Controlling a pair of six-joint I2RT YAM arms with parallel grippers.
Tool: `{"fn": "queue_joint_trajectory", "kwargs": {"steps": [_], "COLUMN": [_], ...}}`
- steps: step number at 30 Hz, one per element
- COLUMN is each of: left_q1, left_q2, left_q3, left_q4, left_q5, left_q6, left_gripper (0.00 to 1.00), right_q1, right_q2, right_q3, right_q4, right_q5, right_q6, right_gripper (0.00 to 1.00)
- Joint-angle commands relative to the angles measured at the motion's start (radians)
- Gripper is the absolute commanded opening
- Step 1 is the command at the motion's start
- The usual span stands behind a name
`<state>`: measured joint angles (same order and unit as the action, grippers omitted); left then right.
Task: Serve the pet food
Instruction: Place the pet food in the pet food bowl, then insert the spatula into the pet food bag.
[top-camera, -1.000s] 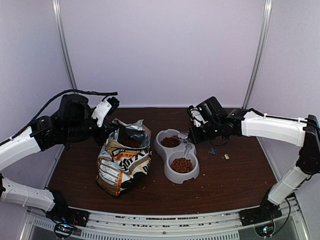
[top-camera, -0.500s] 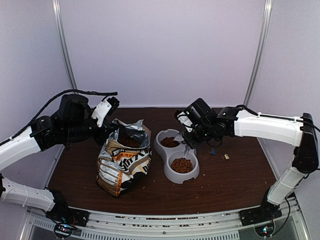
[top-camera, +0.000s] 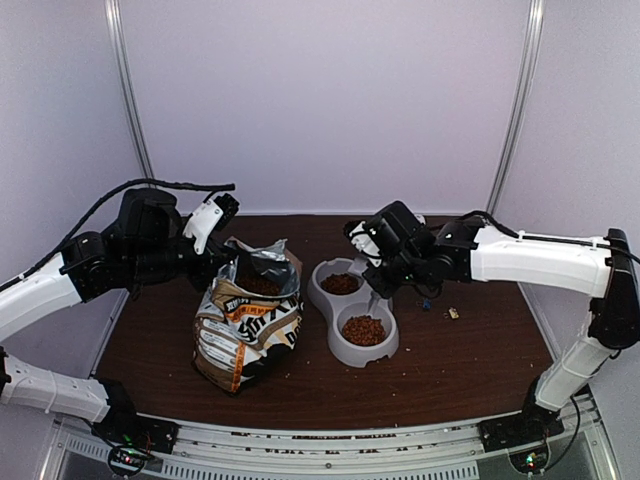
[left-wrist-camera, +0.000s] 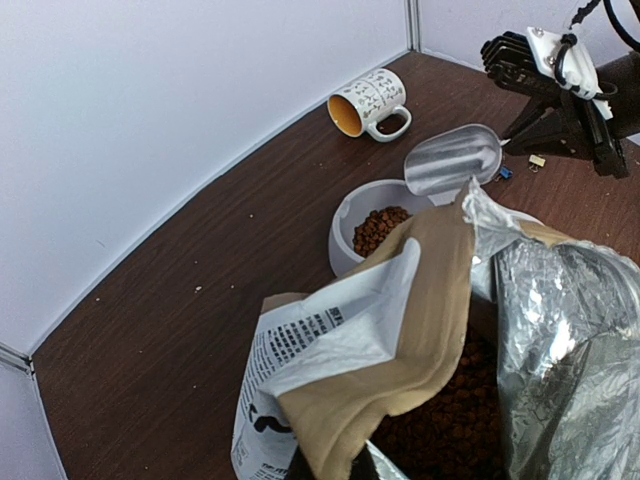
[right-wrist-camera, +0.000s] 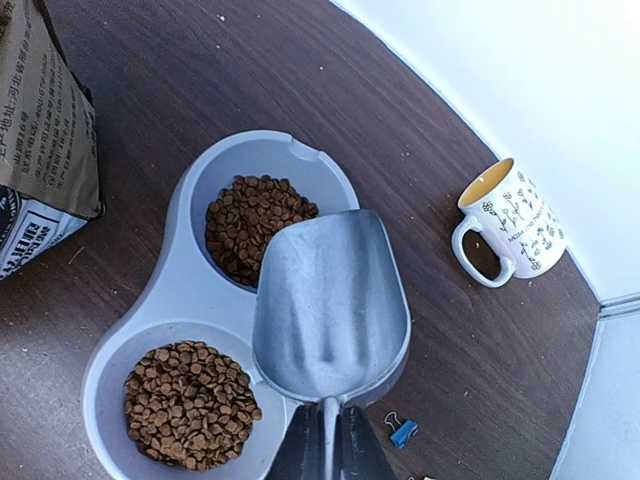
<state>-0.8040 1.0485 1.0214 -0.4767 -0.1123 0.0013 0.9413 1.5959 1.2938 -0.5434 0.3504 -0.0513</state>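
Note:
Reddish-brown pet food (right-wrist-camera: 255, 225) fills the far compartment of the grey double bowl (right-wrist-camera: 180, 270), and more pet food (right-wrist-camera: 190, 400) fills the near one. My right gripper (right-wrist-camera: 325, 440) is shut on the thin handle of an empty silver scoop (right-wrist-camera: 330, 300), which hovers over the bowl's right side. In the top view the scoop (top-camera: 375, 298) hangs under that gripper (top-camera: 385, 265). My left gripper (left-wrist-camera: 340, 470) is shut on the tan flap of the open bag (left-wrist-camera: 420, 300), holding its mouth up. Pet food (left-wrist-camera: 450, 420) shows inside the bag.
A patterned mug (right-wrist-camera: 510, 225) lies on its side at the back right near the wall. A blue binder clip (right-wrist-camera: 402, 432) and another small clip (top-camera: 453, 313) lie right of the bowl. The bag (top-camera: 245, 325) stands left of the bowl.
My right arm has turned the scoop nearly in place over the bowl. The left arm and the bag have stayed put.

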Motion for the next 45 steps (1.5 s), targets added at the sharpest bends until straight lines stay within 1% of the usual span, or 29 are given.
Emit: {"fn": "queue_joint_trajectory", "kwargs": {"steps": [1, 7, 14, 17, 21, 26, 28, 30, 37, 42, 45], "left_q1": [0.009, 0.009, 0.008, 0.008, 0.006, -0.003, -0.006, -0.008, -0.019, -0.031, -0.035], "left_q2": [-0.015, -0.019, -0.015, -0.013, -0.005, 0.008, 0.011, 0.013, 0.016, 0.02, 0.025], "left_q3": [0.036, 0.033, 0.034, 0.034, 0.036, 0.038, 0.037, 0.038, 0.037, 0.037, 0.038], "left_q4": [0.09, 0.09, 0.091, 0.092, 0.092, 0.09, 0.09, 0.091, 0.091, 0.089, 0.089], "left_q5": [-0.003, -0.003, 0.029, 0.057, 0.096, 0.113, 0.117, 0.118, 0.138, 0.134, 0.137], "left_q6": [0.013, 0.012, 0.013, 0.016, 0.022, 0.031, 0.032, 0.034, 0.045, 0.049, 0.051], "left_gripper": [0.0, 0.0, 0.0, 0.0, 0.0, 0.0, 0.0, 0.0, 0.0, 0.0, 0.0], "right_q1": [0.007, 0.004, 0.004, 0.004, 0.007, 0.036, 0.066, 0.105, 0.181, 0.219, 0.238], "right_q2": [-0.069, -0.086, -0.246, -0.327, -0.42, -0.487, -0.486, -0.472, -0.376, -0.291, -0.243], "right_q3": [0.004, -0.051, -0.059, -0.058, -0.066, -0.048, -0.028, 0.001, 0.113, 0.178, 0.208], "right_q4": [0.05, 0.084, 0.071, 0.055, 0.065, 0.091, 0.095, 0.083, -0.002, -0.105, -0.165], "right_q5": [0.029, -0.018, -0.1, -0.174, -0.313, -0.488, -0.545, -0.567, -0.567, -0.564, -0.532], "right_q6": [0.034, 0.097, 0.159, 0.198, 0.265, 0.328, 0.337, 0.332, 0.278, 0.24, 0.228], "right_gripper": [0.0, 0.0, 0.0, 0.0, 0.0, 0.0, 0.0, 0.0, 0.0, 0.0, 0.0]}}
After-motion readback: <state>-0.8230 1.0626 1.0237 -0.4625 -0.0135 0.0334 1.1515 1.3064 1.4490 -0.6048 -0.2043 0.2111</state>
